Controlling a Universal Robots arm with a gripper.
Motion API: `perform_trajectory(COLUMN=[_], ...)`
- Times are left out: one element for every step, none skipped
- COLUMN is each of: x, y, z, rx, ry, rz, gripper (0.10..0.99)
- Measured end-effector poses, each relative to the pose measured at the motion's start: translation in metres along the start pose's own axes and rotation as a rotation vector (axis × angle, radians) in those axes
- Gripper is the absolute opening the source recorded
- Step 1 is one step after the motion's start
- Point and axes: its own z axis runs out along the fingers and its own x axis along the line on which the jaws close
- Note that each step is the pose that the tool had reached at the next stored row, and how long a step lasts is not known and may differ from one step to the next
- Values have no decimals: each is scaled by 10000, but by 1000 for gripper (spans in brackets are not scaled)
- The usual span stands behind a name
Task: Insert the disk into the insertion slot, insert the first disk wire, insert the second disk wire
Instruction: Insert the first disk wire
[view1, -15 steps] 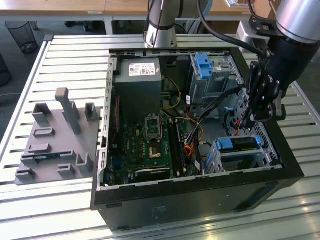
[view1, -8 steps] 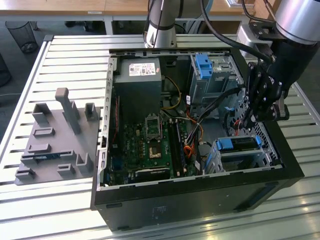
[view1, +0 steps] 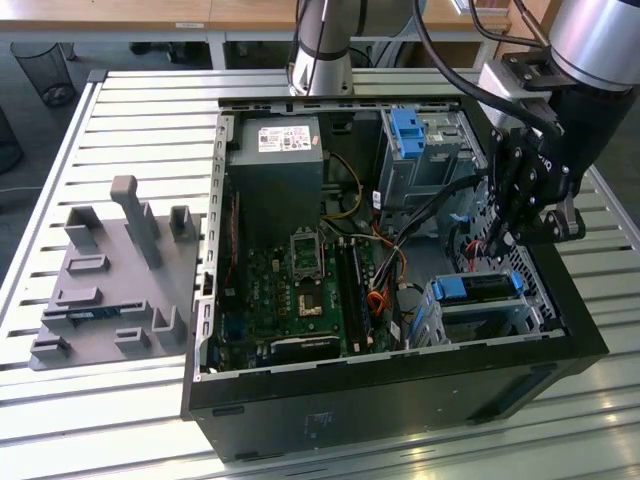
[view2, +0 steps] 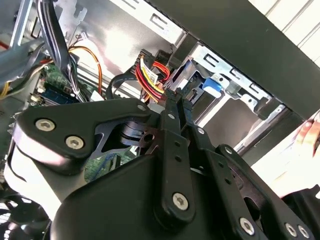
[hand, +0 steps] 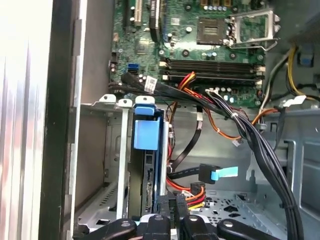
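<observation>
Slatted metal worktop (view1: 120, 110) carries an open black PC case (view1: 400, 390), w/ a grey fixture plate (view1: 110, 270) beside it on the exterior view's left; robot arm (view1: 590, 40) reaches down into the case at the exterior view's right; inside, grey power supply (view1: 275, 170) sits above the green motherboard (view1: 300, 290), and a taller metal bay w/ blue tab (view1: 420, 150) stands near the case's far wall; insertion slot (view1: 470, 325), the low grey perforated cage, sits in the case's near corner on the exterior view's right; disk (view1: 480, 288) already sits in that slot, blue caddy frame showing along its upper edge; in the first wrist view the disk (hand: 150, 175) stands on edge between the cage walls (hand: 95, 165), blue caddy tab at its end; gripper (view1: 492, 243) hangs just above the disk's rear end, fingers drawn close together, apparently clamped on the black plug of the red-yellow disk wire (view2: 150, 75), seen in both wrist views at the gripper (view2: 179, 100) (hand: 172, 212), just beside the disk's connector edge; black disk wire w/ blue plug (hand: 220, 173) lies loose on the case floor, near the slot but apart from the disk.
</observation>
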Motion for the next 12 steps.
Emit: perform_trajectory(x=[3,8,14,23,32,40,48,54,59,61,61,62], y=[0,1,1,1,2,3,4,5,6,6,8,10], z=[1,1,1,2,3,4,5,6,7,10,14,18], rx=[1,1,2,2,2,1,2,2,2,2,2,2], ry=[0,1,3,2,2,2,1,2,1,0,0,1], rz=[-18,-22,-24,-25,-25,-26,-27,-29,-30,-32,-33,-32], gripper=[169,169,169,169,169,169,169,169,169,169,169,169])
